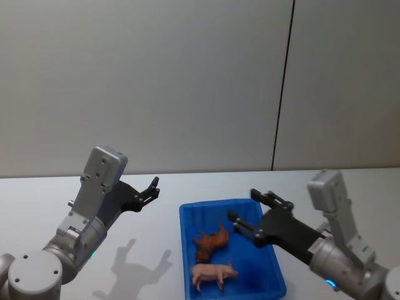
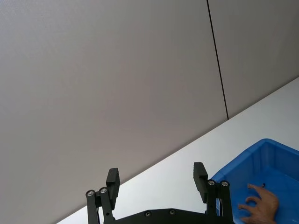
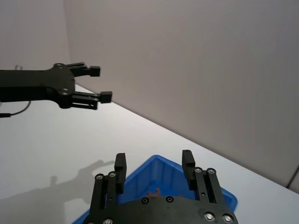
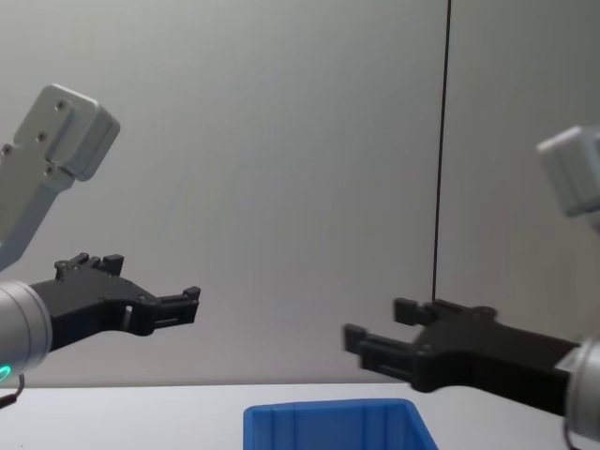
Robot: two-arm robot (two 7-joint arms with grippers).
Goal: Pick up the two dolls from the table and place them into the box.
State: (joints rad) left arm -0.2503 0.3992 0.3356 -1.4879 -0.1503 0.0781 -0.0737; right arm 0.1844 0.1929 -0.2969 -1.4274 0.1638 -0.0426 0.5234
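Dolls lie inside the blue box (image 1: 275, 275) on the bench (image 1: 150, 250): brown doll (image 1: 211, 240), pink doll (image 1: 212, 273). Left end effector (image 1: 152, 189) and right end effector (image 1: 247, 212) hang above, open and empty, so the job looks done.

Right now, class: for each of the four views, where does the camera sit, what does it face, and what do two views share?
Head: high, looking down at the blue box holding a brown toy animal and a pink toy pig; left gripper and right gripper raised.
Left wrist: behind its open fingers, facing the wall.
Right wrist: behind its open fingers, over the box.
Chest: low, looking across the table.
Shared: every view shows the box.
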